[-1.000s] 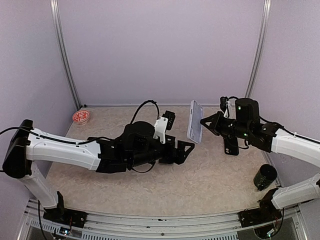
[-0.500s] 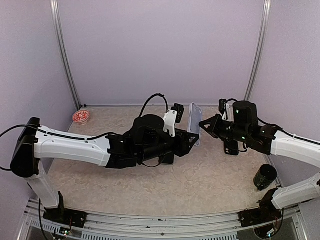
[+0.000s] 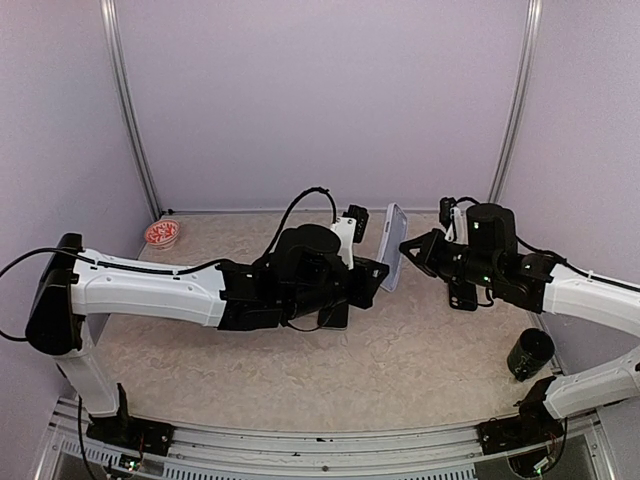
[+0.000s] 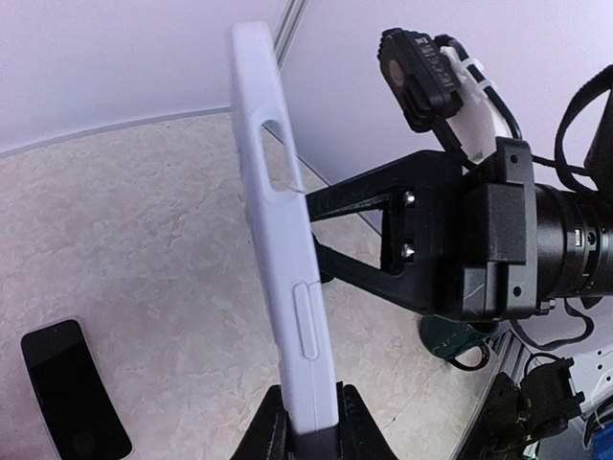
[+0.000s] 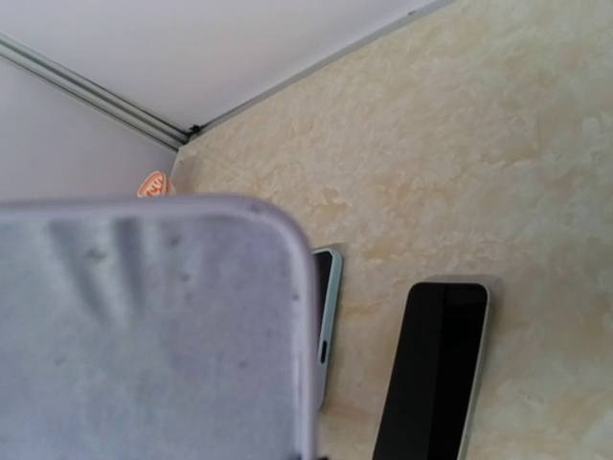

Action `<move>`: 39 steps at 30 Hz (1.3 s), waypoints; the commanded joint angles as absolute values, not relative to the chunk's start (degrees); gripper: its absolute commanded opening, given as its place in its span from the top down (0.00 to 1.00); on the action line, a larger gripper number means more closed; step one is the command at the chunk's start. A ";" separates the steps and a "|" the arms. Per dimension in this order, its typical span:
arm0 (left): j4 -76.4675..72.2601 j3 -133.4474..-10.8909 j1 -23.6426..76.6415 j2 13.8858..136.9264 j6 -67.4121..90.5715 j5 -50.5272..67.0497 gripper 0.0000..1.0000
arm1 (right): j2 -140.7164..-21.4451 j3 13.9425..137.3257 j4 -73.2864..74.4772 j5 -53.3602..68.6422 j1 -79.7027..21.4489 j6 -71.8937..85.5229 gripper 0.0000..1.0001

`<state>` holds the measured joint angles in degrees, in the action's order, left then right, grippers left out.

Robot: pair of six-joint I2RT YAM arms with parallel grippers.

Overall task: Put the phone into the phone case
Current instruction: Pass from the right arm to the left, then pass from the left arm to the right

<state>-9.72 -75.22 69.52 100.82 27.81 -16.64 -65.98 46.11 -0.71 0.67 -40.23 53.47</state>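
Pale phone case (image 3: 395, 235) in 2 jaws

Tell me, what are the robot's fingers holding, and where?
The phone case: left fingers pinch one short end, right fingers grip its long side edge.

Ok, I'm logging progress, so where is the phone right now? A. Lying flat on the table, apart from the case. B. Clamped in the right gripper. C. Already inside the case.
A: the left wrist view shows the phone flat on the table, while the empty phone case is held on edge by the left gripper and right gripper.
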 commanded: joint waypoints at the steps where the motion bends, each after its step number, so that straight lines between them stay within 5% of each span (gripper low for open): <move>1: -8.79 -76.58 69.81 101.27 28.82 -17.56 0.87 | -64.86 45.36 -1.98 0.44 -41.22 52.56 0.96; 7: -7.79 -76.21 69.83 100.41 29.00 -18.22 0.88 | -64.54 45.48 -1.56 0.44 -41.15 51.85 0.90; 22: 6.54 -66.75 67.57 86.68 23.88 -9.88 0.88 | -58.98 48.62 11.75 4.55 -40.97 25.01 0.08; 39: 22.44 -66.49 64.12 80.16 15.65 9.13 0.88 | -70.68 57.72 20.03 30.73 -41.03 1.54 0.09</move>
